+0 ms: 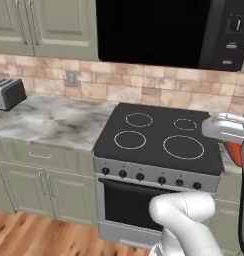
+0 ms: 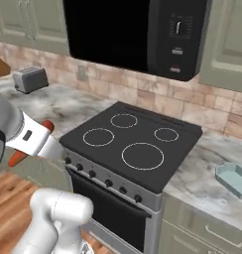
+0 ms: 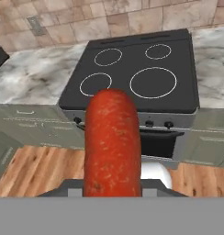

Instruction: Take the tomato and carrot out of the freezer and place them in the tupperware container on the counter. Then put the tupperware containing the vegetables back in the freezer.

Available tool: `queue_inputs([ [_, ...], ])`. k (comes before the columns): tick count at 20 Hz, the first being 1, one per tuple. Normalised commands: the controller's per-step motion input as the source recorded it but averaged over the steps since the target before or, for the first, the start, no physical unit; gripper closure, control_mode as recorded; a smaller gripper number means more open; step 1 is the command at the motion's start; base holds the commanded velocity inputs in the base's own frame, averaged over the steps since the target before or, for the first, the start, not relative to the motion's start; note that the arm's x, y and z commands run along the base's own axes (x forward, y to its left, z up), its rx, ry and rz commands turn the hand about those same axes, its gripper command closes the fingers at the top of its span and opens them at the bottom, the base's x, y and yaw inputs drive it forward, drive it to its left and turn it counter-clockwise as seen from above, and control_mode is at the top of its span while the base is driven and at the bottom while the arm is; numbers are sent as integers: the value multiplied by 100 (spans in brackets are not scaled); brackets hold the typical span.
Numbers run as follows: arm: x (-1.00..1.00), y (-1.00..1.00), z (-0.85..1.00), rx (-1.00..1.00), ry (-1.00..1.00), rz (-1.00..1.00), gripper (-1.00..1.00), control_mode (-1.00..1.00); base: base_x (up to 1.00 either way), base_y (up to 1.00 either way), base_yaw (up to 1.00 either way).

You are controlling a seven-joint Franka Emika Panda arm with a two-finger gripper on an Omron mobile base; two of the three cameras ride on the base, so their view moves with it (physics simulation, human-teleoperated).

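Nearest the hand camera, the carrot [image 3: 112, 142] stands up from between the jaws, so the gripper [image 3: 112, 193] is clenched on it around its middle, and the finger tips themselves are visible on either side of the vegetable. In the right base view the carrot [image 2: 18, 158] pokes out orange at both sides of the white forearm, carried in the air in front of the stove [image 2: 128, 149] and above the wooden floor [image 2: 14, 198]. The step in hand looks like carrying it over to the tupperware container [image 2: 235, 179], which lies on the counter [image 2: 202, 193] to the right of the stove, well apart from the hand. To do it well, I would hold the grip firm, since the carrot is long and held around its middle and could pivot. Travel high enough to pass over the stove's front edge and knobs, then bring the carrot down lengthways inside the tray before letting go. Beyond, the black microwave [image 2: 138, 30] hangs over the cooktop, and a toaster [image 2: 30, 78] sits on the far left counter.
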Motion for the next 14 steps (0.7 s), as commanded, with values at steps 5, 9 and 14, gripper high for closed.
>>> queue_inputs([
  [5, 0, 0, 0, 0, 0, 0, 100, 100, 33, -38, -59],
  [9, 0, 0, 0, 0, 0, 0, 100, 100, 36, -26, -58],
  [14, 0, 0, 0, 0, 0, 0, 100, 100, 36, -12, -59],
])
